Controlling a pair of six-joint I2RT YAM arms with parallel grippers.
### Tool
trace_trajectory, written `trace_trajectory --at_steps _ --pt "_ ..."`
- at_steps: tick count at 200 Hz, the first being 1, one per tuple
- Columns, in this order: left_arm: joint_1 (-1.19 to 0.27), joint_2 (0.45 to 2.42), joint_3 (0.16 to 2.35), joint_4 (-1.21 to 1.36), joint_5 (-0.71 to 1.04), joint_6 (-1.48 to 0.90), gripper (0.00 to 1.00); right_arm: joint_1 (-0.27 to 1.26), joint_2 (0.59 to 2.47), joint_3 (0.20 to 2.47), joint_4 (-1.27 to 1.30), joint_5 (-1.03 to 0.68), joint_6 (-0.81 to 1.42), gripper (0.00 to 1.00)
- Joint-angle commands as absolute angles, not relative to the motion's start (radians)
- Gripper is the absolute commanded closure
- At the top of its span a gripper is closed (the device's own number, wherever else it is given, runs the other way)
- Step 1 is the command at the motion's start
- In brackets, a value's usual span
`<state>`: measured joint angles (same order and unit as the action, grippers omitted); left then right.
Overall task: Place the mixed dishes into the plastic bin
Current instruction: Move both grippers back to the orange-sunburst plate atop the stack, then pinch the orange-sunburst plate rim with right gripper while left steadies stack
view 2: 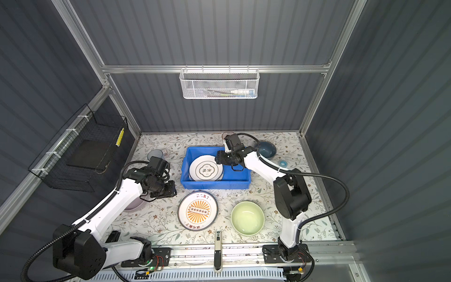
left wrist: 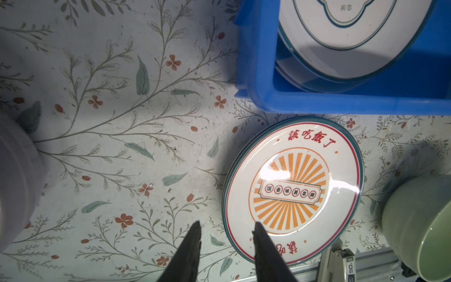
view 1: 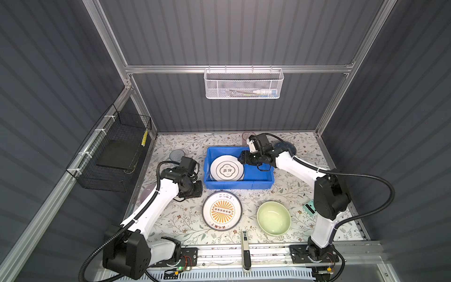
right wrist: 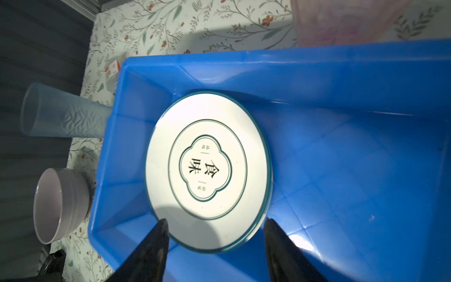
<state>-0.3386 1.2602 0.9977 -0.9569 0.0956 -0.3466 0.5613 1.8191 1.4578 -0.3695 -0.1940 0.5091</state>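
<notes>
White dark-rimmed plate [view 1: 227,168] [right wrist: 207,168]: lies flat and face up in the left half of the blue plastic bin [view 1: 239,184] [right wrist: 317,70]; in the left wrist view more plate rims show beneath it, so it tops a small stack
Right gripper [right wrist: 216,222]: hangs over the bin at the plate's right edge; fingers spread wide, pinching nothing; in the right wrist view the plate's near rim sits between the two tips; whether either tip touches the rim, I cannot tell
Bin: mid-table toward the back; right half of its floor bare
Sunburst plate [view 1: 222,211] [left wrist: 292,188]: outside the bin, on the floral tablecloth [view 1: 288,190] just in front of the bin's front wall; red lettering round its rim
Left gripper [left wrist: 227,224]: fingers parted, nothing between them; above the cloth at the sunburst plate's left edge, one tip overlapping that rim in the left wrist view; well apart from the bin's plate
Pale green bowl [view 1: 274,218]: upright on the cloth, right of the sunburst plate
Lilac bowl [right wrist: 56,205]: at the table's left edge, partly under the left arm
Blue tumbler [view 1: 177,155]: upright, left of the bin
Pink tumbler [view 1: 247,135]: behind the bin's back wall, partly hidden by the right wrist
Grey-blue bowl [view 2: 267,149]: right of the bin, behind the right arm
</notes>
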Motion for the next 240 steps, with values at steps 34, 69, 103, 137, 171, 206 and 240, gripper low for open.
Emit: trace_trajectory --at_steps 34,69,103,137,171,206,240 --pt "-0.336 1.238 0.896 -0.897 0.176 -0.436 0.60 0.634 1.631 1.315 -0.475 -0.228 0.449 0.39" --pt "-0.355 1.234 0.853 -0.871 0.177 -0.474 0.62 0.730 1.526 1.177 -0.461 -0.193 0.476 0.43" --pt "-0.419 1.230 0.819 -0.856 0.151 -0.524 0.65 0.820 1.427 0.999 -0.329 -0.166 0.518 0.47" --pt "-0.482 1.242 0.781 -0.847 0.080 -0.568 0.70 0.871 1.407 0.916 -0.294 -0.126 0.580 0.50" --pt "-0.494 1.225 0.774 -0.849 0.043 -0.584 0.74 0.911 1.419 0.888 -0.318 -0.112 0.620 0.51" --pt "-0.495 1.239 0.748 -0.815 0.069 -0.588 0.75 0.918 1.463 0.878 -0.319 -0.109 0.646 0.51" --pt "-0.497 1.239 0.720 -0.790 0.061 -0.597 0.77 0.920 1.521 0.901 -0.315 -0.115 0.659 0.52"
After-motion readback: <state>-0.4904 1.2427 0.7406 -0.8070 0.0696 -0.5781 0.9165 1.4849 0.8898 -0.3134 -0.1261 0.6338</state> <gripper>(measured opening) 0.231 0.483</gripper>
